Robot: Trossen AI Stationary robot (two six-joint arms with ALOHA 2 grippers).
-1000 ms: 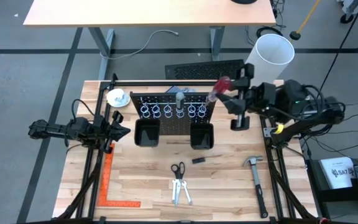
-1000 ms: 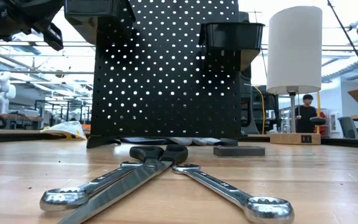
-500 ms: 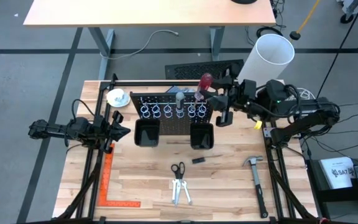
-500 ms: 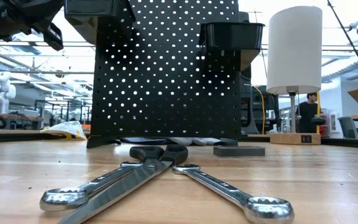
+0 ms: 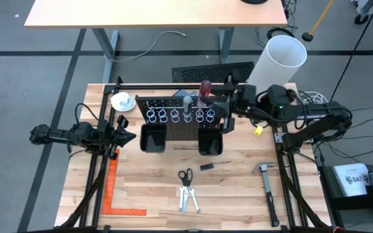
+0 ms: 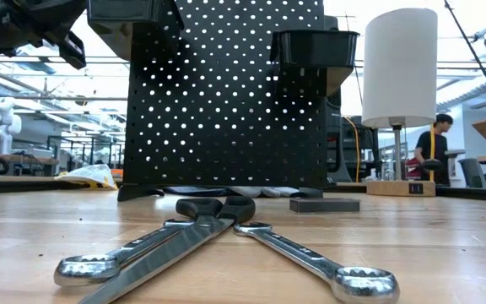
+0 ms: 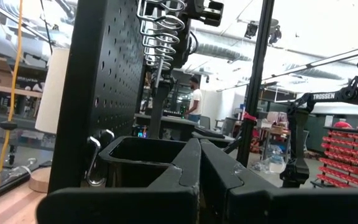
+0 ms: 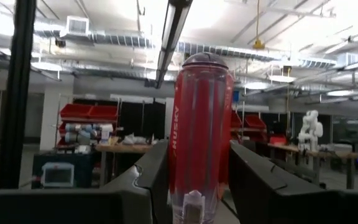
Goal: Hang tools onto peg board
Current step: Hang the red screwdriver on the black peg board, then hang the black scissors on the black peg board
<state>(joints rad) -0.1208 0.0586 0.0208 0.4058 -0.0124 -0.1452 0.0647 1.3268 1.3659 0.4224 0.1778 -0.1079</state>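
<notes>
Red-handled screwdriver (image 8: 197,130) sits clamped in the right gripper (image 5: 220,105) above the peg board (image 5: 180,116) at upper centre, while the left gripper (image 5: 123,134), fingers together, waits at middle left.

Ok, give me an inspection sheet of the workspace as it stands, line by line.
Surface: wooden table, orange square ruler at its left front.
Job's things: peg board upright, one tool in its rings; scissors and wrenches lying in front.
Clutter: hammer, small black block, white lamp.
Grippers: right pincer shut on red-handled screwdriver above the rings; left pincer shut, empty, left of the board.
Cables: bundles along the right arm.
Surroundings: a person in the room behind.
</notes>
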